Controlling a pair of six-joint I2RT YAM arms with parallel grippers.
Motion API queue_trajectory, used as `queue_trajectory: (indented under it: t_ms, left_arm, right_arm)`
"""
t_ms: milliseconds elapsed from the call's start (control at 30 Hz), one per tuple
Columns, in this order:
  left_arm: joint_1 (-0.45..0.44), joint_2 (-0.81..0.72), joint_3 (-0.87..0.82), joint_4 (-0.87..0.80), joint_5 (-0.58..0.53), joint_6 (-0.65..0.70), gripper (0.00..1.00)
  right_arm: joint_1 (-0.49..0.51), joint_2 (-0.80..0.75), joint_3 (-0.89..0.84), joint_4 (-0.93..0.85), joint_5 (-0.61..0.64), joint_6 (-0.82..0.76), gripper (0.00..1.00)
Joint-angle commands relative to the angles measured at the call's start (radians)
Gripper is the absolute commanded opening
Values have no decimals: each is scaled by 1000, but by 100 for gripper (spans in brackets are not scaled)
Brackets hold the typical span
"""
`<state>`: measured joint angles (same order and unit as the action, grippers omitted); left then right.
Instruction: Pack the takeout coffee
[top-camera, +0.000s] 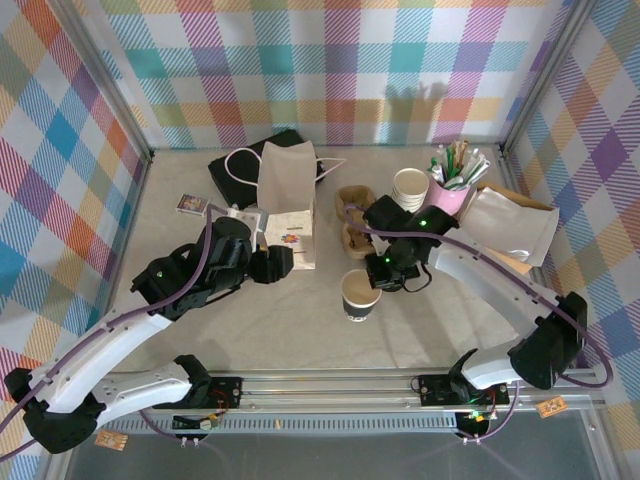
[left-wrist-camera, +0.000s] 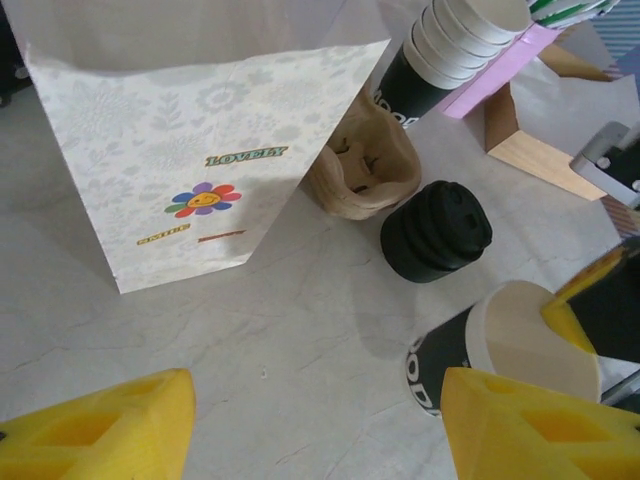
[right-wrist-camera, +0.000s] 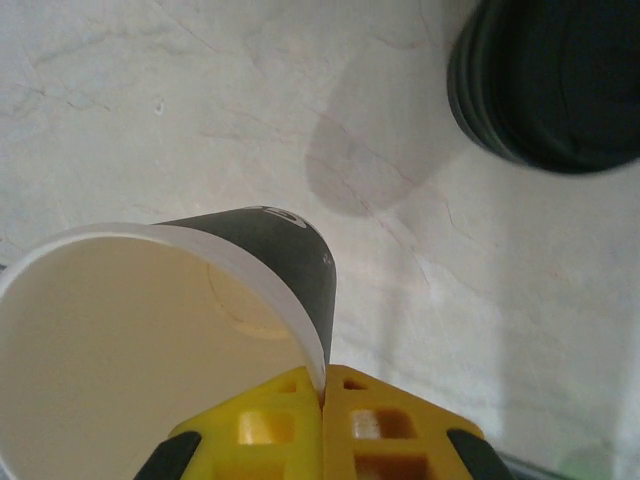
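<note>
Currently my right fingers (right-wrist-camera: 265, 430) pinch the rim of the paper cup (right-wrist-camera: 130, 340), lower frame, presumably to carry it upright; left fingers (left-wrist-camera: 100, 430) spread, empty.

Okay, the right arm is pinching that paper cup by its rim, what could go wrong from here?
The right gripper pinches the paper cup at one spot of its thin rim, so the cup may buckle, tilt or slip free. The stack of black lids sits close by, so a swing could knock it. The white paper bag stands with nothing holding it and might topple if bumped.
</note>
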<state>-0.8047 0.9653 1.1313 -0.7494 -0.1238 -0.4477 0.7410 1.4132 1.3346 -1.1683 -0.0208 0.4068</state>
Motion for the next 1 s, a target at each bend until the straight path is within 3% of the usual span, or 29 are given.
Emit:
queue_trajectory:
  t_ms: [0,667,967]
  left_arm:
    - [-17,-11,-34,37,-20,-12,66]
    - [-16,-6,-116,97,-16,17,69]
    - [-16,-25,-135,96,-26,14,70]
  right_arm:
    - [16,44,-21,139,-11,-42,0]
    - [84,213,-56,287,49,-152,0]
    - [86,211,-73,281,67,-148,8]
